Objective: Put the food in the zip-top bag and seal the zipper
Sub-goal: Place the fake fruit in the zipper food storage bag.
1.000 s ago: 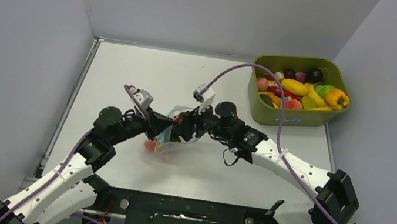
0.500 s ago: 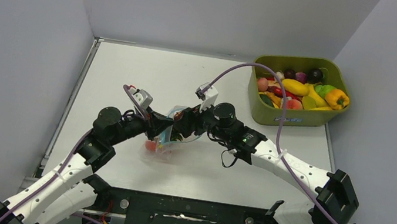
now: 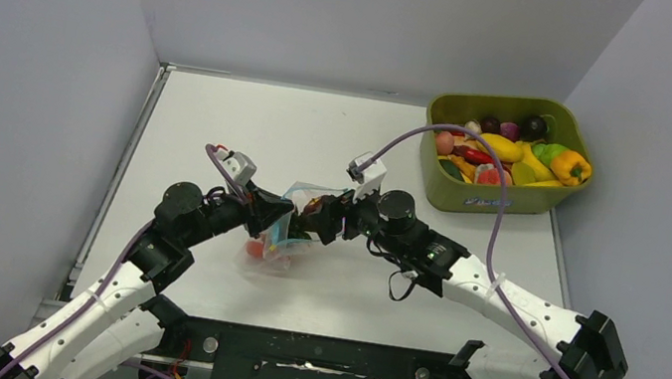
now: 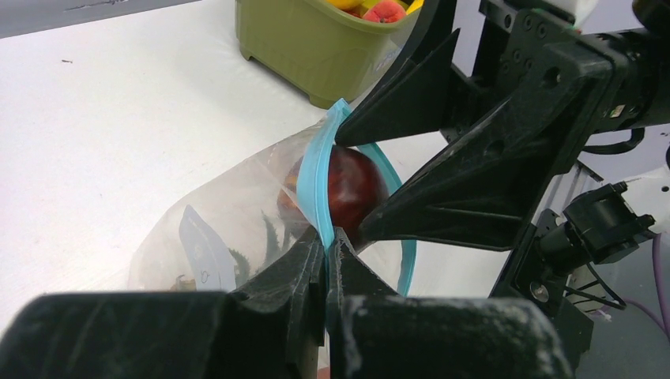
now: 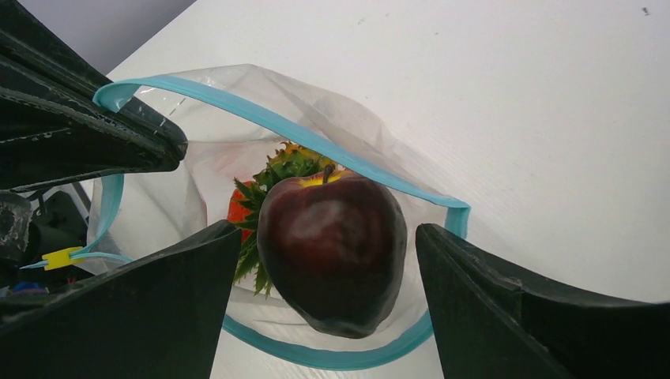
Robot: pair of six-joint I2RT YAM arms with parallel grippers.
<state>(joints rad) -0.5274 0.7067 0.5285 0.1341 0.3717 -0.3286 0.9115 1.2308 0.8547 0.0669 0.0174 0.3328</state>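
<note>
- The right gripper (image 5: 325, 230) has just spread wider. Its jaws stand apart, with a thin gap on either side of the dark maroon apple (image 5: 332, 253), so the fruit looks released rather than gripped.
- The apple sits in the mouth of the zip-top bag (image 4: 205, 205), ringed by the teal zipper (image 5: 269, 118). The pineapple crown (image 5: 276, 166) shows just beyond it at 11 o'clock, with a red piece (image 5: 237, 209) at 10 o'clock.
- In the top view the right arm's wrist and elbow have shifted toward 4 o'clock since a moment ago. I read that as the start of a pull-back from the bag.
- The left gripper (image 4: 325, 237) has not changed. Its jaws are pressed together on the zipper at the 9 o'clock side of the mouth, holding that rim up and open.
- The bag lies on the table (image 3: 221, 122) near its middle, slightly toward 7 o'clock. The olive-green tub (image 3: 471, 198), still holding more toys, stands at 2 o'clock.
- For the task, one more piece of food appears delivered, and sealing has not begun.
- Whether the apple has dropped fully below the zipper line cannot be told. It looks high in the mouth and may need to settle before the strip can close.
- The right fingers should leave without dragging the rim.
</note>
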